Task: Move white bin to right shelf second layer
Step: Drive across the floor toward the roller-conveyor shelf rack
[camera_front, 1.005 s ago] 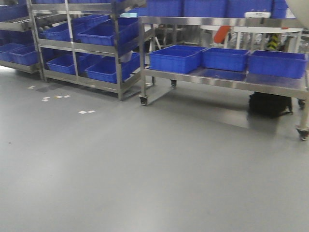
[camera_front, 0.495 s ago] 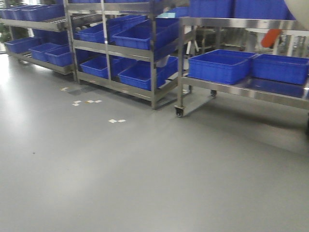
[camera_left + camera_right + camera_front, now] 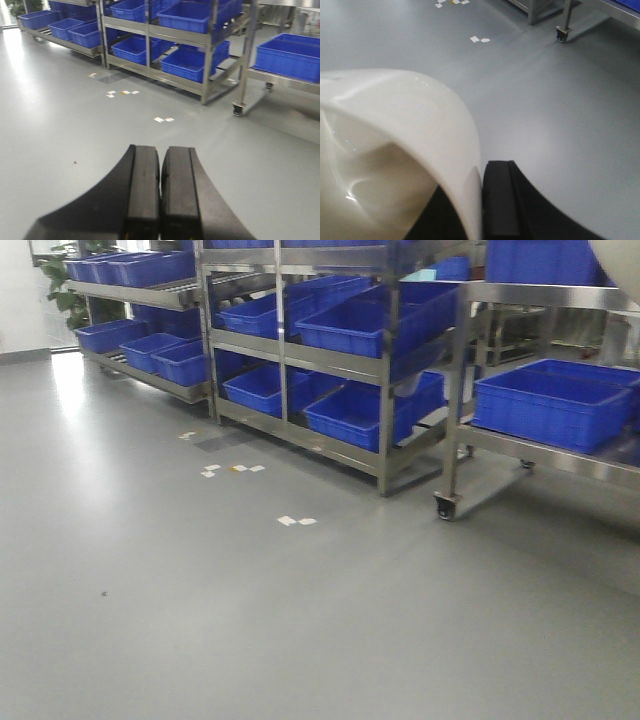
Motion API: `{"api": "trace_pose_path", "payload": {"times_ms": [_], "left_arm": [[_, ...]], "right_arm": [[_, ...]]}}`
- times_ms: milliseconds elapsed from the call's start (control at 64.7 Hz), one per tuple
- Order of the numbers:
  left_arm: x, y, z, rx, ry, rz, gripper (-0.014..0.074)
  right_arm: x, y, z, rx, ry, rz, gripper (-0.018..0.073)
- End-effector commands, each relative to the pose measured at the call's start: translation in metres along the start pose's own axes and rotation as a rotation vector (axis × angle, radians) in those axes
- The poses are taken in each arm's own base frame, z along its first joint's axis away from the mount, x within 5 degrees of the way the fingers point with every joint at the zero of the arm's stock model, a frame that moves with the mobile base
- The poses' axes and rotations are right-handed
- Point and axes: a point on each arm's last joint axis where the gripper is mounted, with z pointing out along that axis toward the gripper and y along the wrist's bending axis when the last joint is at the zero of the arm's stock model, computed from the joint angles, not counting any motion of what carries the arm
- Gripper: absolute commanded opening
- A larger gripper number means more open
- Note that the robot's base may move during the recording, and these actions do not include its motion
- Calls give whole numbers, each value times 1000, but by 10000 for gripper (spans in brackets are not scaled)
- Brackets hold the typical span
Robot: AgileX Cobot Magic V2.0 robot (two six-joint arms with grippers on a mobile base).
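My right gripper (image 3: 474,176) is shut on the wall of the white bin (image 3: 395,125); one black finger (image 3: 499,200) presses the outside and the other sits dark inside the tub. The bin is glossy cream and fills the left of the right wrist view, carried above the grey floor. A sliver of it shows at the top right corner (image 3: 622,254) of the front view. My left gripper (image 3: 161,150) hangs over the floor, shut with nothing between its pads. A sloped roller rack level (image 3: 150,292) with blue crates stands far left; I cannot tell whether it is the right shelf second layer.
A steel rack (image 3: 385,370) full of blue crates (image 3: 360,325) stands ahead at centre. A wheeled steel table (image 3: 455,440) with a blue crate (image 3: 550,405) is on the right. White tape marks (image 3: 296,521) dot the grey floor. A plant (image 3: 62,280) stands at the back left.
The front view has swung left: the racks and the wheeled table slid to the right in frame and look nearer. The bin stays in the right gripper.
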Motion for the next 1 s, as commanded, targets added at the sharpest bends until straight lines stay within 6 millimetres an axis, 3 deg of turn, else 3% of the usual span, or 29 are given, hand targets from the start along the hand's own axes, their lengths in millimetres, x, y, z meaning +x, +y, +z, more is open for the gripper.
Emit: {"api": "trace_pose_path", "payload": {"times_ms": [0,990], "left_arm": [[1,0,1,8,-74,-7,85],[1,0,1,8,-74,-7,85]], "right_arm": [[-16,2,-5,-12,-115,1,58],[-16,2,-5,-11,-114,1,58]]}}
